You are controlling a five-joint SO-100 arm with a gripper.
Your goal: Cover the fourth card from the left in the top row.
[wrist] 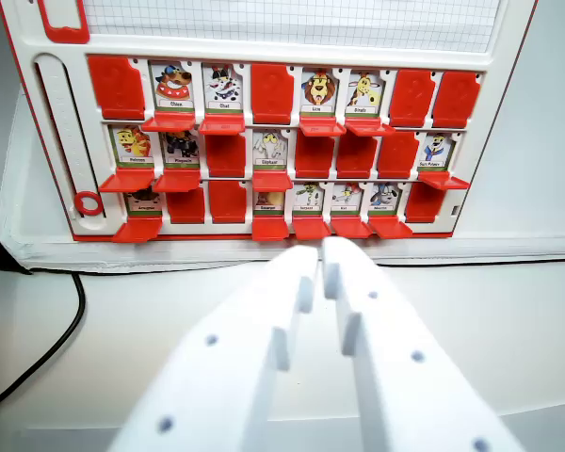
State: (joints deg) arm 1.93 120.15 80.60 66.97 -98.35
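A game board [264, 141] stands upright on the desk [508, 311], its three rows of cards running across the wrist view. The gripper [320, 259] sits before the board's lower edge, below the bottom row. A cable [61, 330] crosses the desk at the wrist view's left.

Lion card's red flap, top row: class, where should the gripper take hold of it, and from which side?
Probably the flap by its free front edge, approached from the near side, below the lion card. The flap lies folded down toward the camera, seemingly hinged at the card's foot, so that edge alone stands clear.
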